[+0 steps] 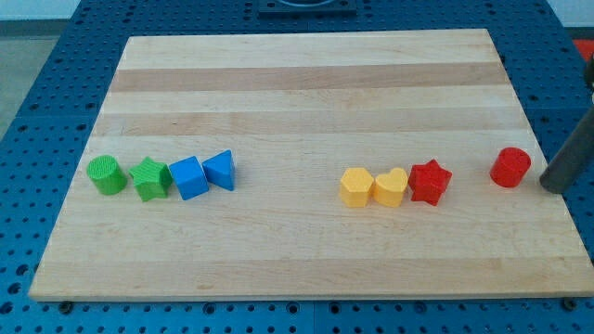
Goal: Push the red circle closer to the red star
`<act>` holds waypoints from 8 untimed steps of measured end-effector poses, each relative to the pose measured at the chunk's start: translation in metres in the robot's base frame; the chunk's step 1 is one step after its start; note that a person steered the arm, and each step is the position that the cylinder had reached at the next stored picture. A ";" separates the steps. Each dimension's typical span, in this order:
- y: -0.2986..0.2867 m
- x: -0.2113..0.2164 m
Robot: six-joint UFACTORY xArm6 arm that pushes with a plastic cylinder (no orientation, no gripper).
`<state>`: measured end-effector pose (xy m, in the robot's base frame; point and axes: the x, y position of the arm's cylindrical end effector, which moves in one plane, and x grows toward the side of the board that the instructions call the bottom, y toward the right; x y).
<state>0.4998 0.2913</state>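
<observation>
Red circle (510, 167): sitting near the table's right edge.
Red star (430, 181): lying beside the yellow heart, leftward.
My tip (554, 186): you are seeing it resting just right of the circle, holding nothing.

Matt wood board (306, 74), smooth plastic red circle (510, 168)

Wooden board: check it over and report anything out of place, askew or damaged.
Nothing stands out. The blocks sit upright on the wooden board in two tidy rows; only the red circle sits apart, at the view's right of the red star. My tip rests just right of the circle.
</observation>
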 end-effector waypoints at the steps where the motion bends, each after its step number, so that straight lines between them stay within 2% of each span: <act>1: 0.000 -0.012; 2: -0.007 -0.034; 3: -0.032 -0.017; 4: -0.053 0.018; 5: -0.062 0.023; 6: -0.060 0.020; 7: -0.014 0.010; 8: -0.007 0.007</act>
<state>0.5069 0.2846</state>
